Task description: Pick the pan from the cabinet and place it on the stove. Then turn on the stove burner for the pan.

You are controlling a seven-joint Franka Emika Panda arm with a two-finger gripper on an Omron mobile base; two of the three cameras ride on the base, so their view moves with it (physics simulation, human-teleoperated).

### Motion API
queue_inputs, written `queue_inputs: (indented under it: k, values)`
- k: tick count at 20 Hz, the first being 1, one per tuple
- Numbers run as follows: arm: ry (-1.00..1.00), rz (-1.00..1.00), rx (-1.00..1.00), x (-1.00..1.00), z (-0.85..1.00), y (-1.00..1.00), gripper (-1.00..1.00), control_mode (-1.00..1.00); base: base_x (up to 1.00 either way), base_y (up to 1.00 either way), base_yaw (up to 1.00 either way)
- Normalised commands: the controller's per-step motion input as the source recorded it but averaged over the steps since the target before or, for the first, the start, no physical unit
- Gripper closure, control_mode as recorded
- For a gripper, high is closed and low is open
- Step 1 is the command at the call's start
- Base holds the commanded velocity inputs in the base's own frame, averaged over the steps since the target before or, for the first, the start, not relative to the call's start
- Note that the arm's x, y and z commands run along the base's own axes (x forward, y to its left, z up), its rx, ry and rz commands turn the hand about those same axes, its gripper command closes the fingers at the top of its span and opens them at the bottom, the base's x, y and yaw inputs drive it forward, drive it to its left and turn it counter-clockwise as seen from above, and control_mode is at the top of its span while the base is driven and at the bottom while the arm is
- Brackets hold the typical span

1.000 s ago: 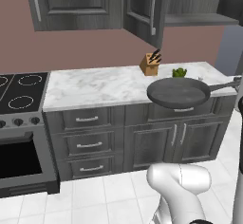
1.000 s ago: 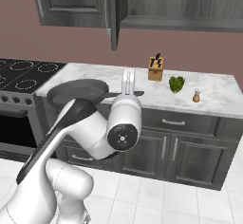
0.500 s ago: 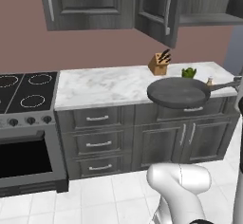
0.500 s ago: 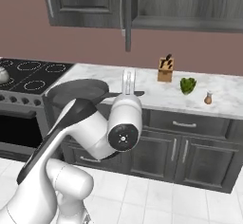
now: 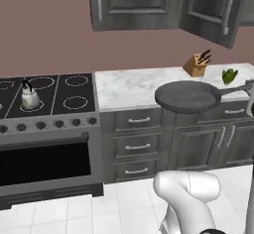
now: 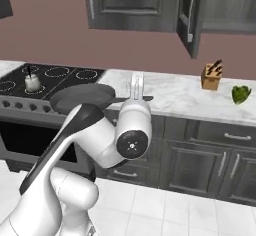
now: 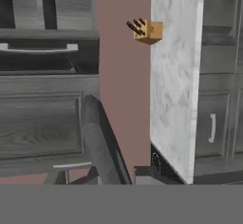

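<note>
Dark grey, the pan (image 5: 187,96) hangs in the air over the front edge of the marble counter (image 5: 130,85), right of the stove (image 5: 49,93). From the right base view, the gripper (image 6: 136,97) pinches the pan's thin handle (image 6: 131,99), fingers pressed tight. In the hand view, the pan's handle end shows well below the knife block (image 7: 147,31).

Flat, even rendered light fills the kitchen, with no glare on the marble counter (image 5: 134,84) and only a faint shadow under the pan (image 5: 187,97). Edges look soft and low in detail across both base views. In the hand view, the knife block (image 7: 148,31) appears slightly blurred and pixelated.
</note>
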Motion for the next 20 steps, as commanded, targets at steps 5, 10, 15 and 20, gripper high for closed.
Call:
queue_inputs:
  k: [5, 10, 15, 20]
  values:
    - [0.00, 0.00, 0.00, 0.00, 0.00, 0.00, 1.00, 1.00, 0.05, 1.00, 0.00]
    - [0.00, 0.00, 0.00, 0.00, 0.00, 0.00, 1.00, 1.00, 0.43, 0.88, -0.02]
    - [0.00, 0.00, 0.00, 0.00, 0.00, 0.00, 1.00, 1.00, 0.63, 0.56, -0.02]
    - [0.00, 0.00, 0.00, 0.00, 0.00, 0.00, 1.00, 1.00, 0.67, 0.49, -0.02]
